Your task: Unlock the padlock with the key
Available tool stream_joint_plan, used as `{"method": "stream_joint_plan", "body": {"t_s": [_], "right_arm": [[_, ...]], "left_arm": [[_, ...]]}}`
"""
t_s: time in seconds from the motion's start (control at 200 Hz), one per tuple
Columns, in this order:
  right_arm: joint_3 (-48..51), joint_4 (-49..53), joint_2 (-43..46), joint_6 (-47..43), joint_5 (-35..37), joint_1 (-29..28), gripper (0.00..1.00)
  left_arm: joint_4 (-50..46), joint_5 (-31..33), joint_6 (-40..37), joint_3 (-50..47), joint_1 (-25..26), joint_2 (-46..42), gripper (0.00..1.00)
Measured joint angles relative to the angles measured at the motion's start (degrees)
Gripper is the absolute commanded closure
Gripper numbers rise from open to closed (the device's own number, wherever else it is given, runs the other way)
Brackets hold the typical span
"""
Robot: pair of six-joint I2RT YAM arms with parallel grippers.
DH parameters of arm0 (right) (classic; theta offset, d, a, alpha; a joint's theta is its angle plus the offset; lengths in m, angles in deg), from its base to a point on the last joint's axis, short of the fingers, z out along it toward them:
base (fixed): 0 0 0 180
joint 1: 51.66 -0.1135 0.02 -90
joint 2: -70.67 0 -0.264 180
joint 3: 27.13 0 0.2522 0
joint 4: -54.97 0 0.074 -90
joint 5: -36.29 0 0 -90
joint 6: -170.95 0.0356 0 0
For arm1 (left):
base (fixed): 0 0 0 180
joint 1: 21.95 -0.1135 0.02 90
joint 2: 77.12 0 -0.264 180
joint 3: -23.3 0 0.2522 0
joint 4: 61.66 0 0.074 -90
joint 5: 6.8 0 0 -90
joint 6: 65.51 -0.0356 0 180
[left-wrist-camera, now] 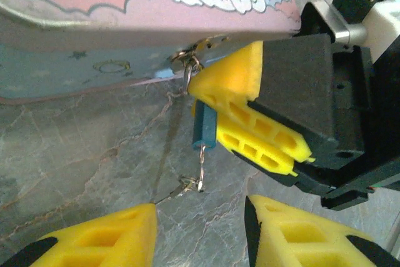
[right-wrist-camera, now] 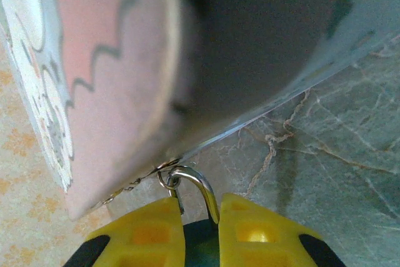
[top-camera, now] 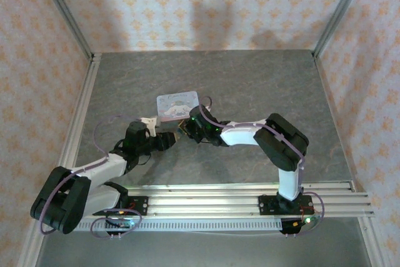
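Right tool point(right-wrist-camera: 200, 220) clamps the padlock point(left-wrist-camera: 204, 128). Left tool point(left-wrist-camera: 200, 232) is parted and empty. The thin key point(left-wrist-camera: 200, 162) dangles just ahead; an off-centre pinch may knock it aside.

Blue padlock point(left-wrist-camera: 205, 128), shackle point(right-wrist-camera: 197, 186) hooked onto the tin point(left-wrist-camera: 125, 23), slim key point(left-wrist-camera: 200, 166) seemingly in its base.

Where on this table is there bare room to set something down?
Free: the table strip between the tin and the back wall; the right side between right arm and rail. Crowded: the tin's near edge, where left pincer and right pincer meet at the padlock.
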Motion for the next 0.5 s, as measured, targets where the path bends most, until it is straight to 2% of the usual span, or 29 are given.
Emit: {"method": "stream_joint_plan", "body": {"t_s": [0.155, 0.5], "right_arm": [[-1.01, 1.86, 0.0, 0.48, 0.0, -0.22, 1.0], [-1.57, 3.17, 0.0, 0.92, 0.0, -0.22, 1.0]], "left_arm": [[0.66, -1.01, -0.5, 0.0, 0.0, 2.95, 0.59], [5.05, -1.55, -0.48, 0.02, 0.0, 7.65, 0.74]]}}
